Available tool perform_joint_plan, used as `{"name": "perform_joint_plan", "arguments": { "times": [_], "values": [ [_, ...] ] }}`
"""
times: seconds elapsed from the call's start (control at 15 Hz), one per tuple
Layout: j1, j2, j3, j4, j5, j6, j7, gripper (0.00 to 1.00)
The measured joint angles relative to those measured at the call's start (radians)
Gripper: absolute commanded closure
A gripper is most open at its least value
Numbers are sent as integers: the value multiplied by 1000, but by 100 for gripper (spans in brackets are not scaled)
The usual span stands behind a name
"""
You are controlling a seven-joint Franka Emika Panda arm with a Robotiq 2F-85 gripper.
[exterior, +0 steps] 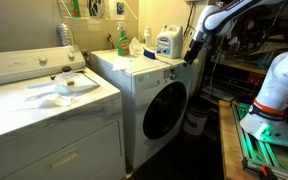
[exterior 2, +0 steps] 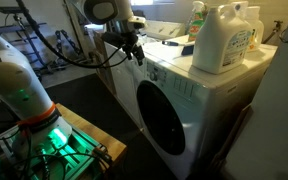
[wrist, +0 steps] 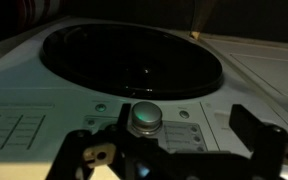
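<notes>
A round, silvery-green knob (wrist: 144, 118) sits on the white washer (exterior: 134, 75) control panel, just beside the dark round door (wrist: 134, 60).

I had both exterior cameras on the washer (exterior: 134, 100) (exterior 2: 216, 112) from opposite front corners, at middling distance; the wrist camera sat close against its door (wrist: 134, 60) and dial (wrist: 144, 119).

Dim light is falling on the washer top (exterior: 141, 68), green glow is tinting the robot base (exterior 2: 36, 122), and the wrist view is showing dark and blurred.
</notes>
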Motion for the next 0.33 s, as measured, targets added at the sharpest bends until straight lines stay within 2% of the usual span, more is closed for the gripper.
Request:
{"name": "perform_joint_plan", "arguments": {
  "times": [0.13, 0.33],
  "values": [
    [0, -47, -64, 18, 11, -72, -102, 0],
    [3, -62, -84, 19, 14, -88, -134, 0]
  ]
}}
